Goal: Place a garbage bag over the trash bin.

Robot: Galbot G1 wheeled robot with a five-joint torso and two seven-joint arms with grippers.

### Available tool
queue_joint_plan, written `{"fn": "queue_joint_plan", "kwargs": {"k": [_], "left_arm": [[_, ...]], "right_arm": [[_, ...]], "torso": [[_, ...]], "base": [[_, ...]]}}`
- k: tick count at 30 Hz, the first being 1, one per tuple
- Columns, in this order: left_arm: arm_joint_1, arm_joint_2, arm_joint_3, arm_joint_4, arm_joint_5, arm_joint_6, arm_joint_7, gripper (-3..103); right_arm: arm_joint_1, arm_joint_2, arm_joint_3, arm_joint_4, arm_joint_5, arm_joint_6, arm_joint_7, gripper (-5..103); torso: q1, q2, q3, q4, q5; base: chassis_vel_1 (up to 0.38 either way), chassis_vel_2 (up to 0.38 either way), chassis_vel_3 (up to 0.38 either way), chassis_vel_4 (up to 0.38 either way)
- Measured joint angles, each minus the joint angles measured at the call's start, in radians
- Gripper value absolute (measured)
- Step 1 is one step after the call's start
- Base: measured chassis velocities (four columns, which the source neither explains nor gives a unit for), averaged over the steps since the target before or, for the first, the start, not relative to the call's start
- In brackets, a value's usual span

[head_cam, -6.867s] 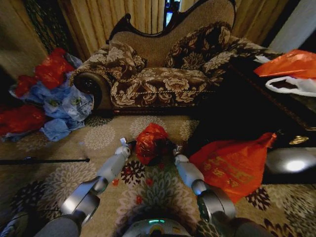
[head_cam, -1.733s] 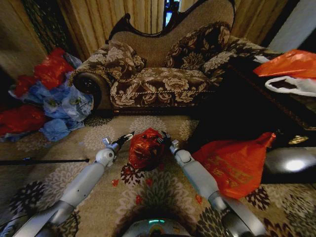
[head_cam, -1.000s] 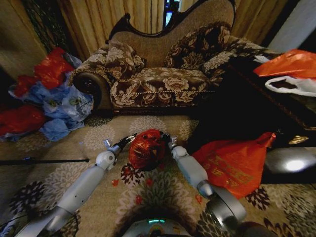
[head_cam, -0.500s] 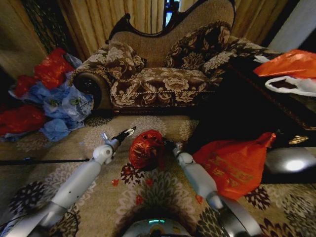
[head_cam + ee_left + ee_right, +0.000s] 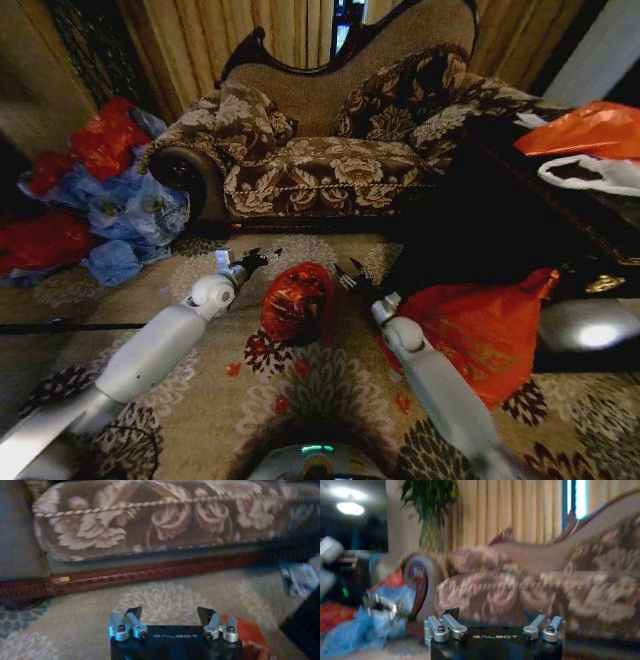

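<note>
Garbage bag: your red-orange garbage bag point(image 5: 297, 302) sits on the carpet point(image 5: 330, 385) in front of the sofa point(image 5: 320, 150), bunched over a dark shape (you cannot tell how much of it is covered).
Trash bin: only hints of black show under the plastic, so you cannot make out the rim.
Left tool: your left tool point(image 5: 255, 260) hovers just beside the bag on its left, fingers spread apart and empty; its wrist camera looks at the sofa base with a corner of the bag point(image 5: 245, 630) below.
Right tool: your right tool point(image 5: 350, 274) hangs near the bag's other side, fingers parted, holding nothing.
Surroundings: a larger orange bag point(image 5: 470, 330) lies beside your right arm; blue bags point(image 5: 130, 215) are piled left of the sofa.
</note>
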Motion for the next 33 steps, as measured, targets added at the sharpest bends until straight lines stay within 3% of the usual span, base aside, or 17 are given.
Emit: {"fn": "queue_joint_plan", "kwargs": {"k": [2, 4, 7, 8, 9, 15, 21, 25, 29, 33], "left_arm": [[-0.021, -0.002, 0.021, 0.004, -0.004, 0.013, -0.004, 77], [-0.109, -0.023, 0.105, 0.028, -0.049, 0.079, -0.017, 68], [-0.161, -0.045, 0.159, 0.044, -0.09, 0.117, -0.028, 64], [-0.198, -0.063, 0.201, 0.056, -0.128, 0.154, -0.051, 56], [-0.22, -0.074, 0.228, 0.061, -0.151, 0.183, -0.069, 56], [-0.265, -0.13, 0.296, 0.101, -0.23, 0.268, -0.138, 40], [-0.227, -0.196, 0.296, 0.179, -0.241, 0.281, -0.158, 23], [-0.195, -0.205, 0.296, 0.204, -0.241, 0.282, -0.159, 11], [-0.144, -0.177, 0.296, 0.187, -0.27, 0.281, -0.177, 2], [-0.116, -0.143, 0.298, 0.141, -0.304, 0.279, -0.201, 0]], "right_arm": [[-0.011, -0.002, 0.01, 0.018, 0.002, 0.0, 0.002, 84], [-0.086, -0.018, 0.087, 0.13, 0.015, 0.0, 0.021, 98], [-0.13, -0.025, 0.129, 0.181, 0.017, 0.0, 0.029, 99], [-0.172, -0.034, 0.162, 0.213, 0.017, 0.006, 0.033, 100], [-0.201, -0.044, 0.183, 0.228, 0.017, 0.015, 0.037, 100], [-0.319, -0.073, 0.246, 0.259, 0.016, 0.046, 0.067, 100], [-0.384, -0.072, 0.251, 0.281, 0.005, 0.059, 0.083, 100], [-0.396, -0.075, 0.25, 0.282, 0.003, 0.06, 0.085, 100], [-0.395, -0.073, 0.243, 0.28, 0.004, 0.059, 0.094, 100], [-0.387, -0.073, 0.24, 0.269, 0.006, 0.058, 0.095, 100]], "torso": [[0.0, 0.0, 0.0, -0.0002, 0.0002], [0.0, 0.0, 0.0, -0.0007, 0.0007], [0.0, 0.0, 0.0, -0.0007, 0.0007], [0.0, 0.0, 0.0, -0.0007, 0.0007], [0.0, 0.0, 0.0, -0.0006, 0.0004], [0.0, 0.0, 0.0, -0.0006, 0.0007], [0.0, 0.0, 0.0, -0.0006, 0.0004], [0.0, 0.0, 0.0, -0.0005, 0.0005], [0.0, 0.0, 0.0, -0.0001, 0.0004], [0.0, 0.0, 0.0, -0.0003, 0.0001]], "base": [[0.0, 0.0, 0.0, 0.0], [0.0, 0.0, 0.0, 0.0], [0.0, 0.0, 0.0, 0.0], [0.0, 0.0, 0.0, 0.0], [0.0, 0.0, 0.0, 0.0], [0.0, 0.0, 0.0, 0.0], [0.0, 0.0, 0.0, 0.0], [0.0, 0.0, 0.0, 0.0], [0.0, 0.0, 0.0, 0.0], [0.0, 0.0, 0.0, 0.0]]}}
